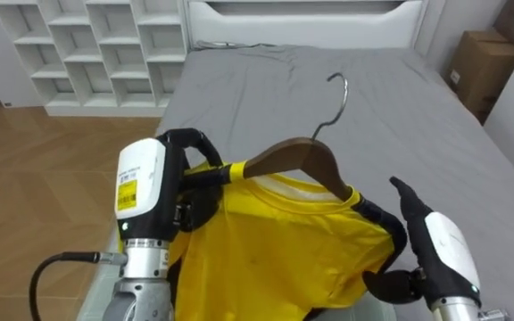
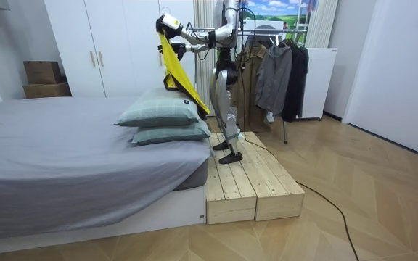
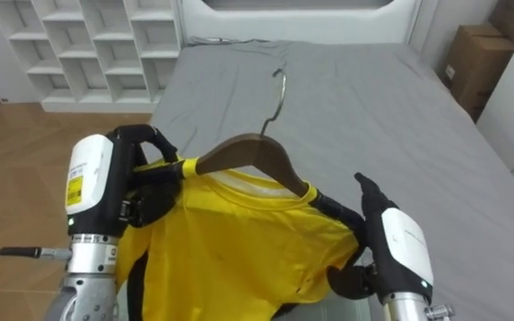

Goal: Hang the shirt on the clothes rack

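Yellow shirt is held up over the near edge of the bed, draped on a wooden hanger. One shoulder is clutched by the curled fingers of the left hand. The hanger itself is gripped at one end, so it could fall if that hold is loosened.

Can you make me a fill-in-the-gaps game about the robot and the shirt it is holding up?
1. The shirt the robot holds up is coloured ____.
2. The shirt hangs on a brown wooden ____ with a metal hook.
3. In the room view, two ____ lie stacked on the grey bed.

Missing words: yellow; hanger; pillows.
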### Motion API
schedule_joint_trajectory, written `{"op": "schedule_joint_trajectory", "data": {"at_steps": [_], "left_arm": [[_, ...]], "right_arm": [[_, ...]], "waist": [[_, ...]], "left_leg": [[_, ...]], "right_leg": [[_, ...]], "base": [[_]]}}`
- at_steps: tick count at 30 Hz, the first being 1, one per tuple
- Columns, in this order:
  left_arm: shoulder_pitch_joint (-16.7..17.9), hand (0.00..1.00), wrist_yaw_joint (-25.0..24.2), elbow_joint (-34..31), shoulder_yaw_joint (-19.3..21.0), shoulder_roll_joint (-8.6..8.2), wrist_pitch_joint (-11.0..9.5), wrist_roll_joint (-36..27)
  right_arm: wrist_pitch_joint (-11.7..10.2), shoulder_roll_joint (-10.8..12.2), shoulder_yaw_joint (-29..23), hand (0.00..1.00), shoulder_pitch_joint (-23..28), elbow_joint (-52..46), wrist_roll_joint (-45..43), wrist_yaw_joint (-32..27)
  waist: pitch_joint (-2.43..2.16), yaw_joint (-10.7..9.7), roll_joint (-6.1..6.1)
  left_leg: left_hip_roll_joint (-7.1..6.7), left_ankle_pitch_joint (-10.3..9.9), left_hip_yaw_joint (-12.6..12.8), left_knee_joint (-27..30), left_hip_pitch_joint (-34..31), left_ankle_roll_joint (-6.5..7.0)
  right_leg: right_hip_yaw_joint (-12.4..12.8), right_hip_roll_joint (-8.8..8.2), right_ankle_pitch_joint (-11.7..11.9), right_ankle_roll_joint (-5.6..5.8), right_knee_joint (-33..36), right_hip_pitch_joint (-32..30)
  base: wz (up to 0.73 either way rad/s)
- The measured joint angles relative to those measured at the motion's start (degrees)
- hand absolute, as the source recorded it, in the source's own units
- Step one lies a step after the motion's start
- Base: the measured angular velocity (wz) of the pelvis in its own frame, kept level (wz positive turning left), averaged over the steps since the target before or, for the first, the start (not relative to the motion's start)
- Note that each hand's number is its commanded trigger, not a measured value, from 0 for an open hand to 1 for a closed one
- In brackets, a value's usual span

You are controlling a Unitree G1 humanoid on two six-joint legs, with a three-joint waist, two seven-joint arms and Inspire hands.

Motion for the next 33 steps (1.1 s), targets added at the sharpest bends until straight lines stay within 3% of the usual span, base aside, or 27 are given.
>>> {"op": "schedule_joint_trajectory", "data": {"at_steps": [8, 16, 29, 33], "left_arm": [[0.0, 1.0, -0.5, -0.2, -0.1, -1.82, 0.6, -0.1], [0.0, 1.0, -0.7, -0.3, -0.1, -2.06, 0.7, 0.0], [0.0, 1.0, -4.4, -4.5, -0.1, -2.62, 0.6, 0.1], [0.0, 1.0, -4.4, -4.9, -0.1, -2.66, 0.6, 0.1]], "right_arm": [[0.6, 0.1, 0.5, 0.0, -0.1, 0.2, -2.8, -1.4], [1.2, 0.1, 0.5, 0.0, -0.8, 1.8, -11.2, -6.4], [1.1, 0.1, 0.5, 0.0, -4.2, 2.3, -12.7, -13.0], [0.0, 0.1, 0.6, 0.0, -5.0, 2.7, -13.4, -15.6]], "waist": [[-0.01, -0.1, 0.01], [-0.05, 0.2, -0.09], [-0.07, 1.6, -0.39], [-0.04, 2.0, -0.49]], "left_leg": [[0.0, 0.0, 0.0, 0.0, 0.0, 0.0], [0.01, 0.0, 0.0, 0.0, -0.4, 0.0], [0.07, 0.0, 0.2, -0.1, 0.0, 0.01], [0.04, 0.0, 0.2, -0.1, 0.2, 0.02]], "right_leg": [[0.0, 0.01, 0.0, 0.0, 0.1, 0.0], [-0.1, 0.04, 0.0, 0.01, 0.4, -0.7], [0.0, 0.04, 0.0, 0.01, 0.7, -0.6], [-0.1, 0.01, 0.0, 0.01, 0.7, -0.4]], "base": [[0.0], [0.0], [0.0], [0.0]]}}
